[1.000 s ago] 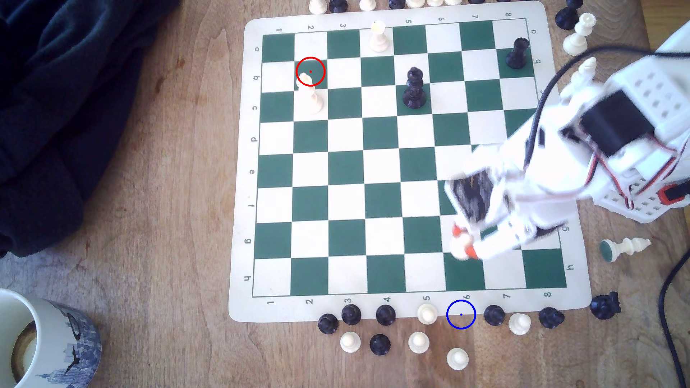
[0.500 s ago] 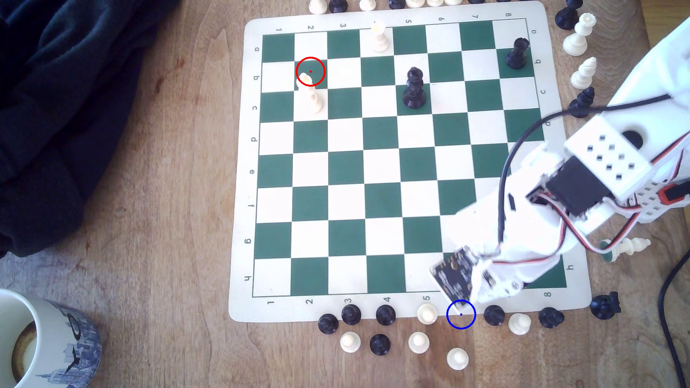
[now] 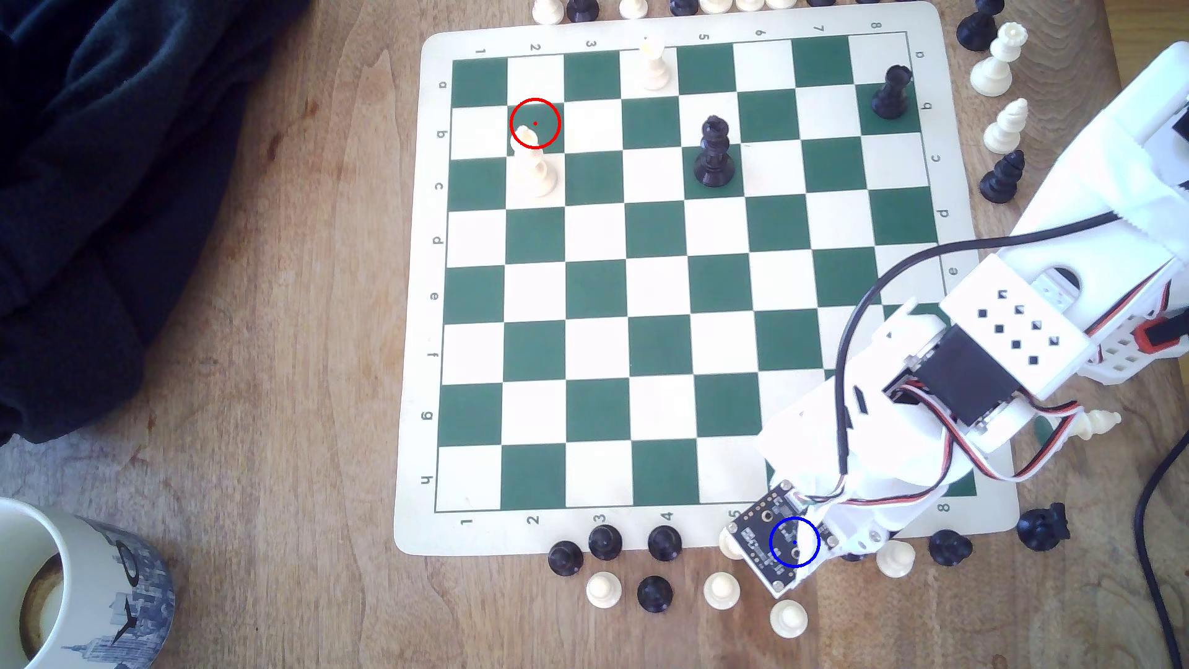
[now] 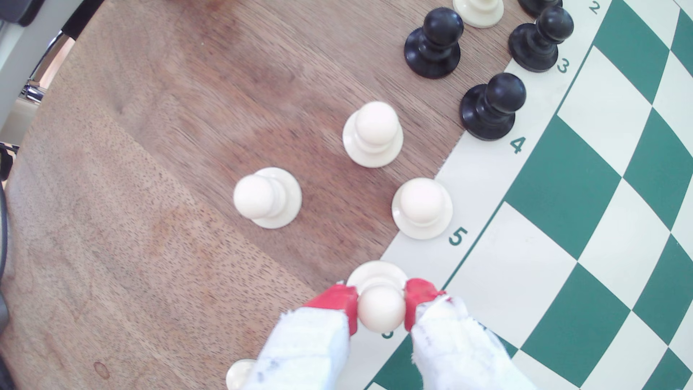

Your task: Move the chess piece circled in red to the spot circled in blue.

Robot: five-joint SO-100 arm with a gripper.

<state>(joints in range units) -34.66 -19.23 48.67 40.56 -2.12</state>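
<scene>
In the wrist view my gripper (image 4: 380, 302) is shut on the chess piece (image 4: 380, 311), a small cream pawn, with the red fingertips (image 4: 337, 298) pinching its ball head. Its round base hangs over the line where the cream mat rim meets the brown wood, near the number 6. I cannot tell whether the base touches down. In the exterior view the spot (image 3: 794, 542), a blue ring, lies right under my wrist's black camera board (image 3: 759, 531), which hides the fingers and the pawn. The red ring (image 3: 534, 123) sits on b2, around the head of a taller cream piece.
Cream pawns (image 4: 422, 208) (image 4: 373, 133) (image 4: 268, 197) stand close around the held pawn, and black pawns (image 4: 491, 107) stand further along the rim. More pieces line the mat's edge (image 3: 894, 556). A mug (image 3: 71, 585) and dark cloth (image 3: 96, 193) lie on the exterior view's left.
The arm has swung from above the g6 square down past row h to the mat's near rim, carrying the cream pawn, and its wrist now covers the blue ring.
</scene>
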